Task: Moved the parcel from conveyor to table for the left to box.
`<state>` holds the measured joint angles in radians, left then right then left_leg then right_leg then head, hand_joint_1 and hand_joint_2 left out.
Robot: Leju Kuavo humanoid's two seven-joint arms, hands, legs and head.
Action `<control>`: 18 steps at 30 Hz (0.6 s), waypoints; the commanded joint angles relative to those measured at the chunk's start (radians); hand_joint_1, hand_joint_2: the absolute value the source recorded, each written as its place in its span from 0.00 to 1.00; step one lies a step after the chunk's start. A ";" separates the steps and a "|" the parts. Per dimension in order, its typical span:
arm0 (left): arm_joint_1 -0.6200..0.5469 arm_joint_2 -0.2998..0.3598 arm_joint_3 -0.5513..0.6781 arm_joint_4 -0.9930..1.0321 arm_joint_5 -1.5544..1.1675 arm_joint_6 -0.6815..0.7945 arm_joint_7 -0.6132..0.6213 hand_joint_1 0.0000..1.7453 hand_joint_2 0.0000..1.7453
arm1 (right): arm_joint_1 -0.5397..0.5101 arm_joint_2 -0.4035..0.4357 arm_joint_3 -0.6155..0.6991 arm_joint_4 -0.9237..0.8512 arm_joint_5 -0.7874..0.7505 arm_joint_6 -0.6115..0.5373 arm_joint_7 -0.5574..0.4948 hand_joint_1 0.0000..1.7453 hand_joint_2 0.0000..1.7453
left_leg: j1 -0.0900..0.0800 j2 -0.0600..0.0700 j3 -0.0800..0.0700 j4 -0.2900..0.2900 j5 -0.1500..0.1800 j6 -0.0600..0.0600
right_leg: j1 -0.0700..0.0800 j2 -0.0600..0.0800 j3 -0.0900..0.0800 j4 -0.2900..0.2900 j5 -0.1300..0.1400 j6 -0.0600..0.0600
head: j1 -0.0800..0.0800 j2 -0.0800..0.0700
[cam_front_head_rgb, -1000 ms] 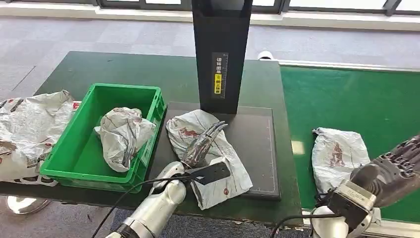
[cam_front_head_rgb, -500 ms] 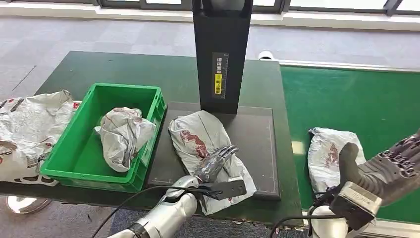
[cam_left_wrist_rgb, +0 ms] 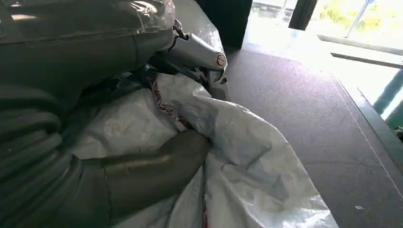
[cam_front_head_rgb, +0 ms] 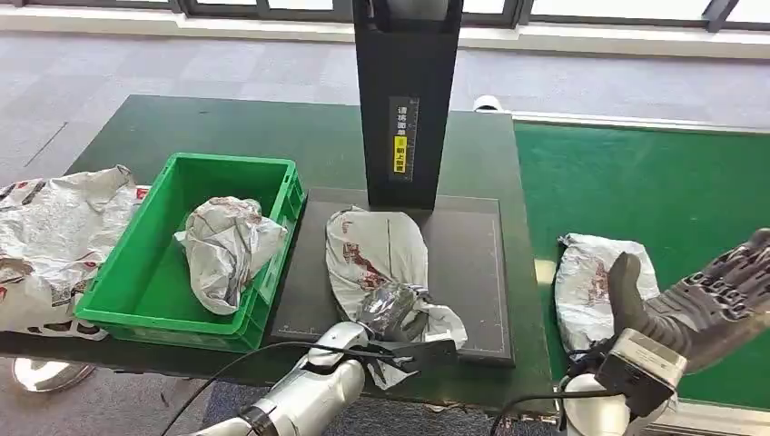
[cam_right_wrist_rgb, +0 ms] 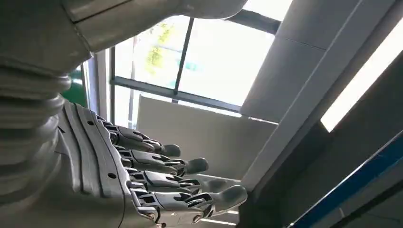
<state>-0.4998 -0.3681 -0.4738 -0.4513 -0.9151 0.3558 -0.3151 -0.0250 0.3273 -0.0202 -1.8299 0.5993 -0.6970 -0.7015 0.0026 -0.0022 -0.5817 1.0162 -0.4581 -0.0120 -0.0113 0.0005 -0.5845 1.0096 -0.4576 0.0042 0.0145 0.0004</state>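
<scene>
The left hand [cam_front_head_rgb: 389,309] is now gripping the parcel [cam_front_head_rgb: 377,254] on the black mat [cam_front_head_rgb: 468,263], fingers curled into its bunched wrapping where they were lying flat; boxing is beginning; the right hand [cam_front_head_rgb: 704,304] is hovering, fingers spread, empty.

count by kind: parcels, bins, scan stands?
Parcels: 4: in the bin, on the black pad under the left hand, on the conveyor, at the table's left edge
Bins: 1
Scan stands: 1
Total: 6
</scene>
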 commanded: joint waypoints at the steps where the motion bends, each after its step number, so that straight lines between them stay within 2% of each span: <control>1: -0.019 0.032 -0.031 0.006 -0.113 0.214 0.112 1.00 1.00 | -0.014 0.022 0.009 0.028 0.004 -0.001 0.003 0.00 1.00 | 0.000 0.002 0.002 -0.002 0.000 0.000 | 0.000 0.002 0.001 -0.001 0.001 -0.001 | 0.000 0.000; 3: -0.025 0.038 -0.039 -0.010 -0.152 0.264 0.149 1.00 1.00 | -0.010 0.022 0.009 0.024 0.005 -0.001 0.003 0.00 1.00 | 0.000 0.002 0.001 -0.001 0.000 0.000 | 0.000 0.002 0.000 -0.001 0.000 0.000 | 0.000 0.000; 15: -0.025 0.038 -0.039 -0.010 -0.152 0.264 0.149 1.00 1.00 | -0.010 0.022 0.009 0.024 0.005 -0.001 0.003 0.00 1.00 | 0.001 0.002 0.002 -0.002 0.000 0.000 | 0.001 0.002 0.001 -0.003 0.001 -0.001 | 0.000 0.000; 16: 0.007 0.059 -0.029 -0.141 -0.279 0.342 0.231 1.00 1.00 | -0.005 0.022 0.005 0.016 0.007 -0.001 0.003 0.00 1.00 | 0.000 0.002 0.001 -0.001 0.000 0.000 | 0.000 0.002 0.000 -0.001 0.001 -0.001 | 0.000 0.000; 18: 0.087 0.070 0.055 -0.423 -0.462 0.342 0.249 1.00 1.00 | 0.003 0.022 0.001 0.006 0.008 -0.001 0.003 0.00 1.00 | 0.001 0.002 0.001 -0.002 0.000 0.000 | 0.001 0.002 0.000 -0.002 0.001 -0.001 | 0.000 0.000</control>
<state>-0.4981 -0.3651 -0.4738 -0.4803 -1.0781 0.6319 -0.1628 -0.0250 0.3265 -0.0164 -1.8299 0.6077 -0.6981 -0.7015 0.0026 -0.0022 -0.5827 1.0163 -0.4582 -0.0119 -0.0113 0.0006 -0.5858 1.0095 -0.4576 0.0042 0.0149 0.0004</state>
